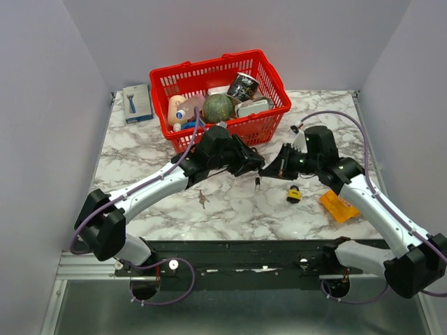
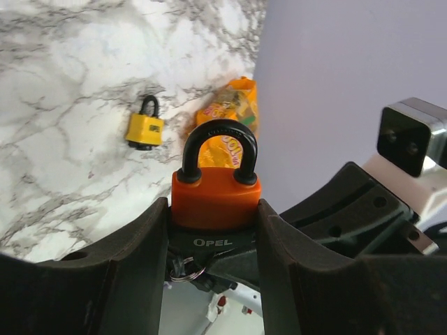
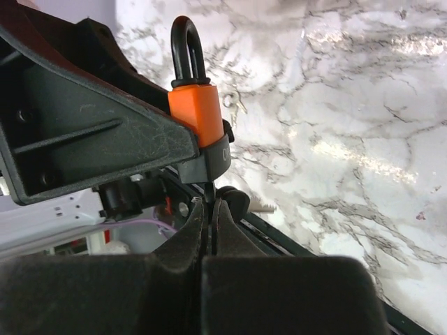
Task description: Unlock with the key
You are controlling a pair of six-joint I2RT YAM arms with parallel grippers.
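Left wrist view: left gripper [image 2: 213, 213] jaws clamped on orange padlock [image 2: 215, 194], shackle up, held above marble table [image 2: 63, 84]. Right gripper [image 3: 208, 218] jaws pinched together on key [image 3: 208, 191] at padlock's underside. 1 yellow padlock [image 2: 144, 130] lies on table.

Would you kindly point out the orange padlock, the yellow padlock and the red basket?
orange padlock [image 2: 215, 199], left wrist view, on its orange body.
yellow padlock [image 2: 144, 130], left wrist view, on its yellow body.
red basket [image 1: 269, 120], top external view, on its front wall.

White-shelled left arm [image 1: 150, 187], matching right arm [image 1: 377, 208], black joints [image 1: 105, 227], purple cables [image 1: 335, 112], black gripper fingers [image 2: 129, 272].
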